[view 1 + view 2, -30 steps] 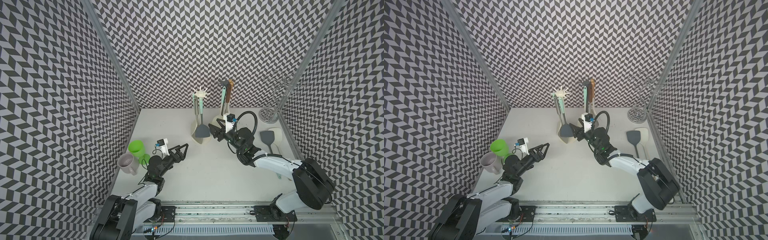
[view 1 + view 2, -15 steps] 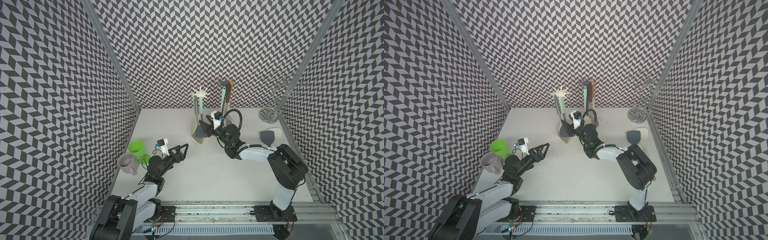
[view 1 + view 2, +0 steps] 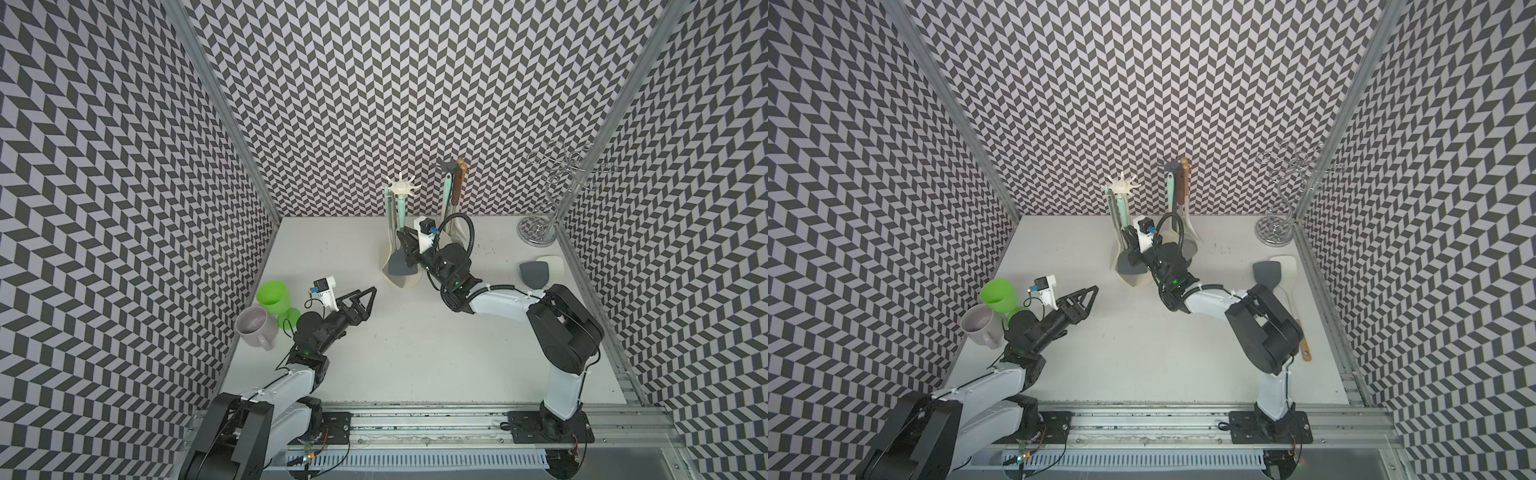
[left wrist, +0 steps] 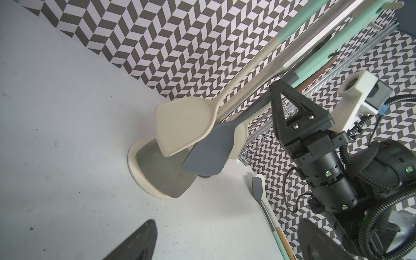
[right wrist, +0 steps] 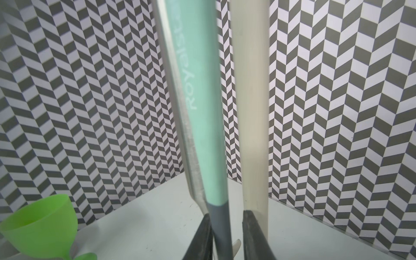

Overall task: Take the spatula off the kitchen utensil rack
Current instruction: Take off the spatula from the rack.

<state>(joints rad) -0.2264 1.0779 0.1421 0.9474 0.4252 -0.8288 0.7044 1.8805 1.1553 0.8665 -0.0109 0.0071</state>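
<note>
Table (image 3: pixel 415 353) white, chevron walls all round. Left gripper (image 3: pixel 371 297) hovered near the front, fingers spread, empty. Farther back, right gripper (image 5: pixel 227 215) fingers straddled the mint-handled spatula (image 5: pixel 198 112) at its grey neck (gap beside one finger; clamped or not, could not tell). Spatula hung on the rack (image 3: pixel 401 189).

White lettering starting "Roy" runs along the spatula (image 5: pixel 198 112) handle, rest unreadable.
</note>
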